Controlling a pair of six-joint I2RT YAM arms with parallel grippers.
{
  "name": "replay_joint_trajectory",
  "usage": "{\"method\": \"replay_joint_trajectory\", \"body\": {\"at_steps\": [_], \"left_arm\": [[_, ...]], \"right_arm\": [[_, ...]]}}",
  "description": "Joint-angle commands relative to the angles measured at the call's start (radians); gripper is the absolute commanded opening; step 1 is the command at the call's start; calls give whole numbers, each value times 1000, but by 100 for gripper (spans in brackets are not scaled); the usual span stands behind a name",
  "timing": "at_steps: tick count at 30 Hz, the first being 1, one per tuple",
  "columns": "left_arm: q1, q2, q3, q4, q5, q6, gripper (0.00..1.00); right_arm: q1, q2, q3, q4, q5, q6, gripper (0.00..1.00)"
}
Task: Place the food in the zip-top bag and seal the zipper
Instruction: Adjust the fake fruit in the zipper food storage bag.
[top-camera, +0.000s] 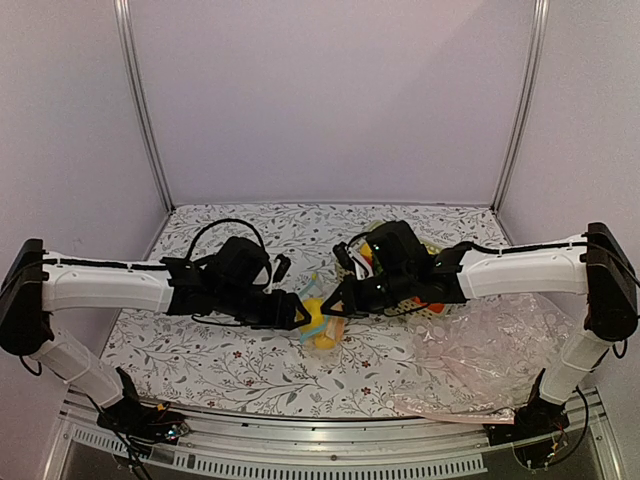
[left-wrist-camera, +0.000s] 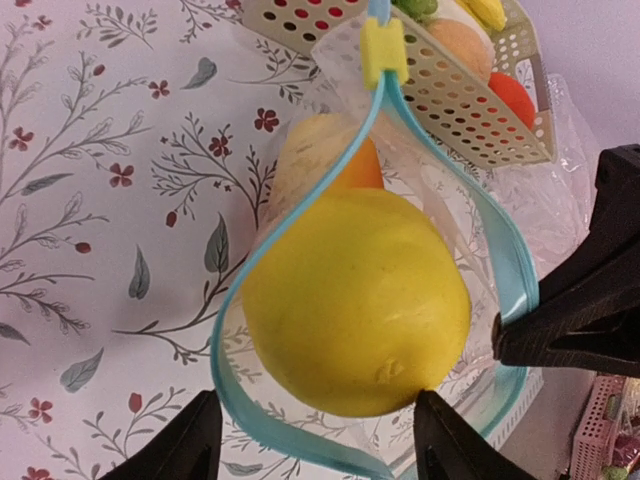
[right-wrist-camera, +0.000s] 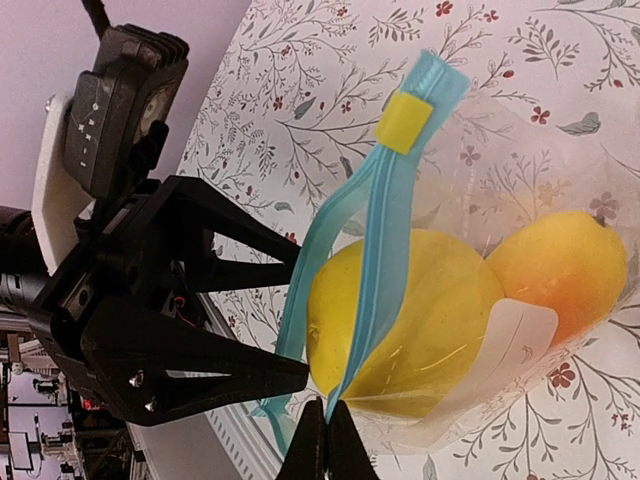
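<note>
Table (top-camera: 220, 360) with a floral cloth; both arms reach in from the sides and meet mid-table. Pinkish clear plastic sheet (top-camera: 490, 360) lies crumpled on the near right, under the right arm. Perforated beige basket (left-wrist-camera: 470, 110) with other toy fruit sits just beyond the bag.

Zip-top bag (right-wrist-camera: 470, 190) is at table centre between the two grippers, mouth facing the left arm. Both food pieces are in it. The orange-yellow fruit (right-wrist-camera: 560, 265) is deep in the bag. The bright yellow fruit (left-wrist-camera: 355, 300) sits right at the mouth and touches the orange one.

Zipper (right-wrist-camera: 385, 200) is unsealed: the blue tracks gape in a loop around the yellow fruit and join only at the far end, where the yellow slider (right-wrist-camera: 403, 122) sits.

Right gripper (right-wrist-camera: 322, 440): fingers pinched together on the blue strip about midway along one side of the mouth.

Left gripper (right-wrist-camera: 300, 315): fingers spread wide, tips just at the mouth either side of the yellow fruit. Can't tell if they touch the bag.
</note>
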Motion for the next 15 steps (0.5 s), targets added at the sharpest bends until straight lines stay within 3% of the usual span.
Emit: {"method": "replay_joint_trajectory", "body": {"at_steps": [1, 8, 15], "left_arm": [[12, 28, -19, 20, 45, -10, 65], [15, 41, -33, 42, 58, -30, 60], [15, 40, -37, 69, 81, -29, 63]], "right_arm": [[-6, -12, -33, 45, 17, 5, 0], [-12, -16, -51, 68, 23, 18, 0], [-40, -15, -109, 143, 33, 70, 0]]}}
